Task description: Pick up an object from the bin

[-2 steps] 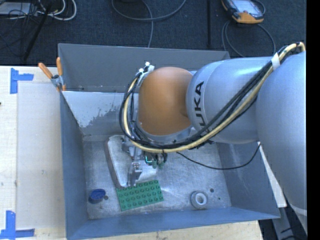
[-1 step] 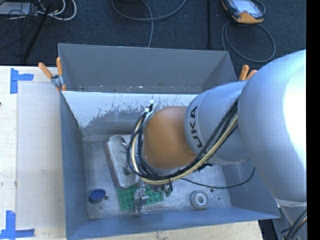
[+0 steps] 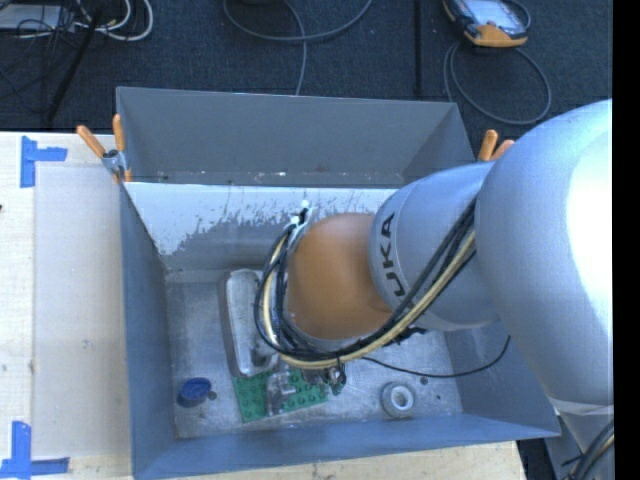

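At bin front: gripper over one green circuit board
Grip: cannot tell
Others: one blue cap, one white ring

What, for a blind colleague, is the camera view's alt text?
A robot arm with an orange wrist cover reaches into a grey metal bin over a green circuit board. Nearby lie a blue cap and a white ring.

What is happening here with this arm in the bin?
A KUKA arm reaches into the grey bin from the right. Its pincer is low over a green circuit board near the front of the floor. A small blue thing and a white ring lie apart on either side. Whether it grips the board, I cannot tell.
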`<state>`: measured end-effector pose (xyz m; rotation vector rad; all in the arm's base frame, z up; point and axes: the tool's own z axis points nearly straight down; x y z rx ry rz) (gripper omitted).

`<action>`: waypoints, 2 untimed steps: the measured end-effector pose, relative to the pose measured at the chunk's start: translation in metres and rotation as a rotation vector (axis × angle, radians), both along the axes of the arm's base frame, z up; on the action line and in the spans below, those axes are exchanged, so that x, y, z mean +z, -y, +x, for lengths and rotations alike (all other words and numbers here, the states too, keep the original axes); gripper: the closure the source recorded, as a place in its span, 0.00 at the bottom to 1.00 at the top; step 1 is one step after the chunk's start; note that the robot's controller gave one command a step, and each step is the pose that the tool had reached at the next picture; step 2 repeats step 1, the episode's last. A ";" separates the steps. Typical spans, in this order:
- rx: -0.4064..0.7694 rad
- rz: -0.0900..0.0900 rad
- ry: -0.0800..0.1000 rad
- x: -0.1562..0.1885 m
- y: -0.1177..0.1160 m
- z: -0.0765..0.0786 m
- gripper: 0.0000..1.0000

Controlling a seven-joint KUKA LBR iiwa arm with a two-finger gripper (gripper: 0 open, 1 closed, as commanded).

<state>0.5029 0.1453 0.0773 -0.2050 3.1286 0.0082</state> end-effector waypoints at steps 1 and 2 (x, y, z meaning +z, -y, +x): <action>0.264 -0.006 -0.007 0.124 0.013 0.009 1.00; 0.264 -0.006 -0.007 0.124 0.013 0.009 1.00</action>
